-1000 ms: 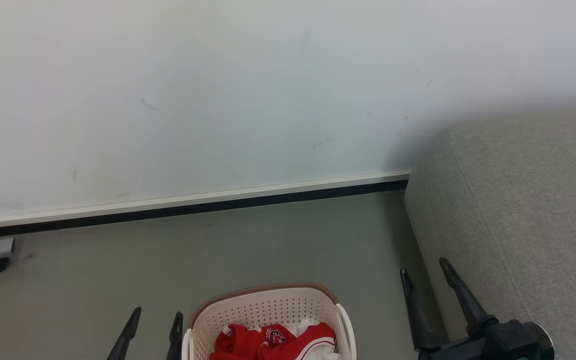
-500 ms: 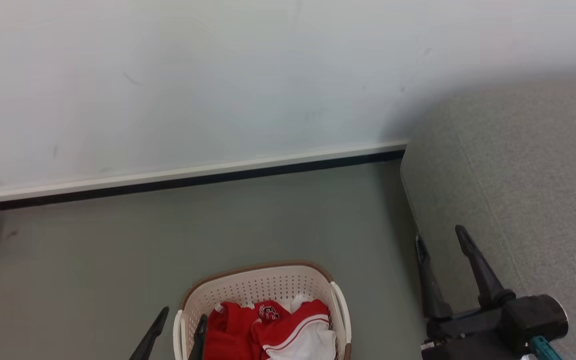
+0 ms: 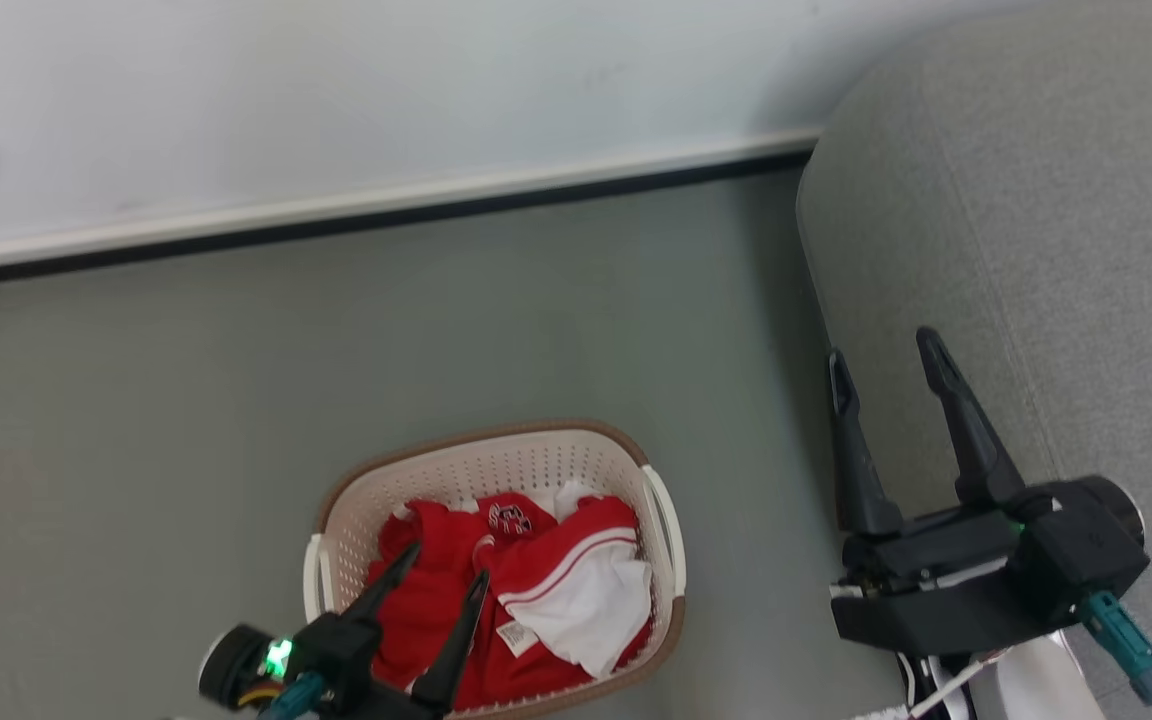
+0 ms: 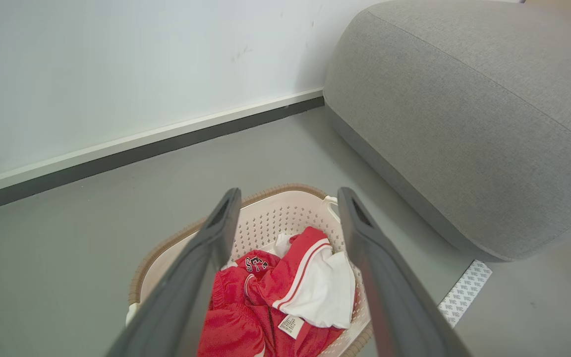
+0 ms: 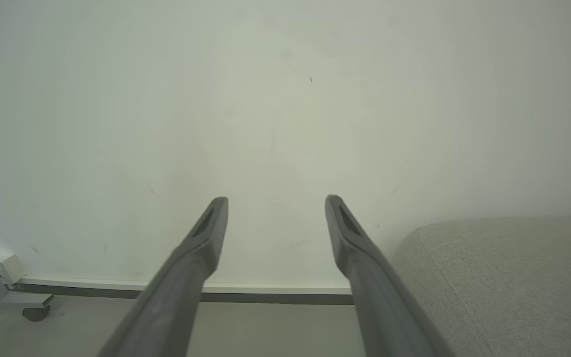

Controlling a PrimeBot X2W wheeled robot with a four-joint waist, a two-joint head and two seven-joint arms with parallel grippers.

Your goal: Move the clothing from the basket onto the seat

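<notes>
Right now I am hovering my left gripper [image 3: 448, 562], fingers spread wide and holding nothing, over the near-left part of the laundry basket [image 3: 496, 468]. The red-and-white sports clothing [image 3: 556, 575] is lying crumpled inside it, and the basket is standing on the grey floor [image 3: 236, 400] beside the sofa [image 3: 1036, 250]. I am judging it best to be coming straight down onto the raised red fold, clear of the perforated wall, and pinching deep. The heap is showing no clear long axis; its striped trim is running near-left to far-right, logo facing up by the far wall. My right gripper [image 3: 883, 346], likewise spread and empty, is hanging at the sofa's edge.
</notes>
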